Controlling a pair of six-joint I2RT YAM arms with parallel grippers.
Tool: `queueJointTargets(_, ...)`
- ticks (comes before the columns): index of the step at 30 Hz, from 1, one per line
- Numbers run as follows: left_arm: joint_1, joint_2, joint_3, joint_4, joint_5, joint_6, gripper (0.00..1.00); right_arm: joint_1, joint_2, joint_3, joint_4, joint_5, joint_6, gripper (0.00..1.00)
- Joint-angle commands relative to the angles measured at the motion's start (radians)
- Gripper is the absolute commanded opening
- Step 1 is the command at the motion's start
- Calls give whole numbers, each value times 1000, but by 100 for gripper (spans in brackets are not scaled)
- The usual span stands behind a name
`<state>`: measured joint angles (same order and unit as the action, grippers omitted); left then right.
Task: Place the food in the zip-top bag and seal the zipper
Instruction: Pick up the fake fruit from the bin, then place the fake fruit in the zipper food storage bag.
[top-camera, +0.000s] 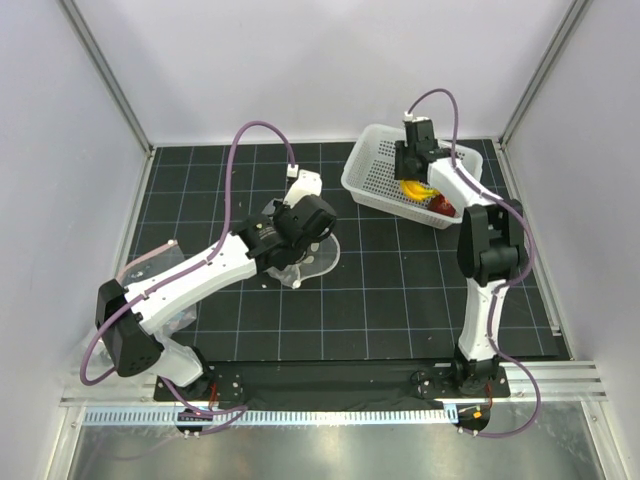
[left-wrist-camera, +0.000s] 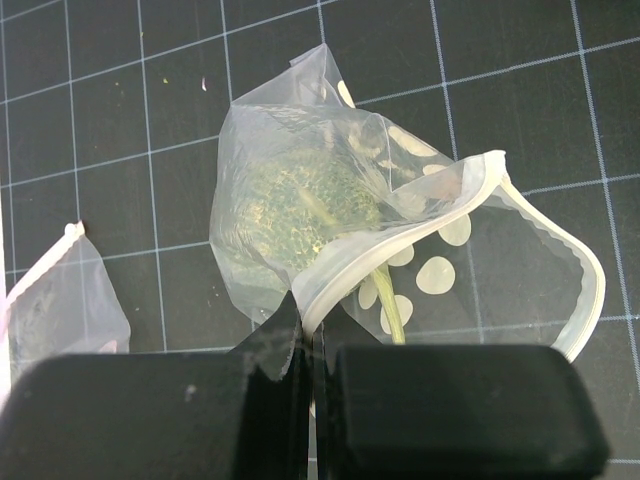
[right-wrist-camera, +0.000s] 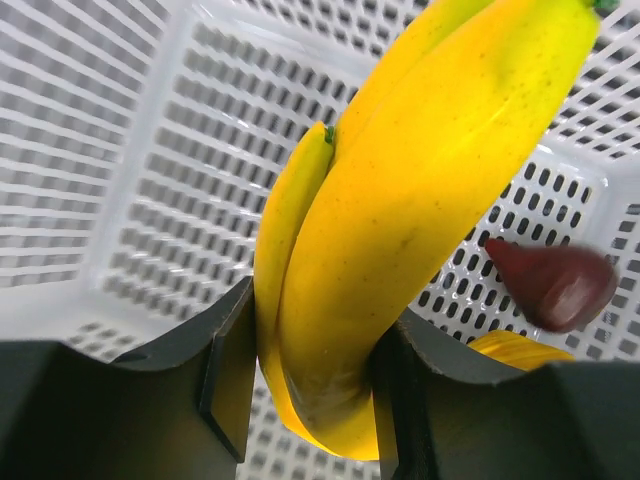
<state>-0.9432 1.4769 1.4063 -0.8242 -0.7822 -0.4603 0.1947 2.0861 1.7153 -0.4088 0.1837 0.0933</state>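
Note:
The clear zip-top bag (left-wrist-camera: 290, 130) lies on the black mat with the green head of broccoli inside it. Its pale zipper (left-wrist-camera: 560, 250) curves round the open mouth. My left gripper (left-wrist-camera: 312, 335) is shut on the mouth edge of the bag (top-camera: 318, 258). In the white basket (right-wrist-camera: 120, 150), my right gripper (right-wrist-camera: 312, 360) is shut on the yellow banana (right-wrist-camera: 420, 200), with both jaws pressed against its sides. A dark-red fruit (right-wrist-camera: 550, 285) lies beside it on the basket floor. From above, the right gripper (top-camera: 415, 182) reaches down into the basket (top-camera: 370, 165) over the banana (top-camera: 412, 190).
A second piece of clear plastic (left-wrist-camera: 60, 290) lies on the mat left of the bag. Another yellow piece (right-wrist-camera: 515, 350) shows under the right finger. The basket stands at the back right of the gridded mat (top-camera: 400, 300), near the white walls.

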Motion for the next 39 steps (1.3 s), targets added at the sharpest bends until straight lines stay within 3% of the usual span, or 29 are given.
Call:
queueJointTargets(1,-3,-23,40,5,-15,0,0,6,-176,-19,71,-76,94,22)
queueJointTargets(7,-3,-21,42,2,-5,0,0,6,-323,-100,105,-170,193,19)
queueJointTargets(10,-3,-36,36,14,26,-1,0,6,-421,-185,152,-289,267,19)
queueJointTargets(18,-3,-58,17,53,136,-1,0,51,-727,-610,499,-634,502,19)
queueJointTargets(21,-3,-61,23,51,182,-6,0,67,-860,-756,622,-697,589,19)
queueJointTargets(29,-3,-81,14,74,305,-38,0,175,-1162,-924,786,-799,649,18)
queueJointTargets(33,-3,-95,11,74,293,-46,0,184,-1147,-965,879,-891,765,18)
queueJointTargets(36,-2,-104,-1,83,248,-57,0,192,-1098,-1026,1037,-938,895,17)
queueJointTargets(39,15,-110,-12,105,279,-69,0,219,-1040,-1091,1299,-957,1012,15)
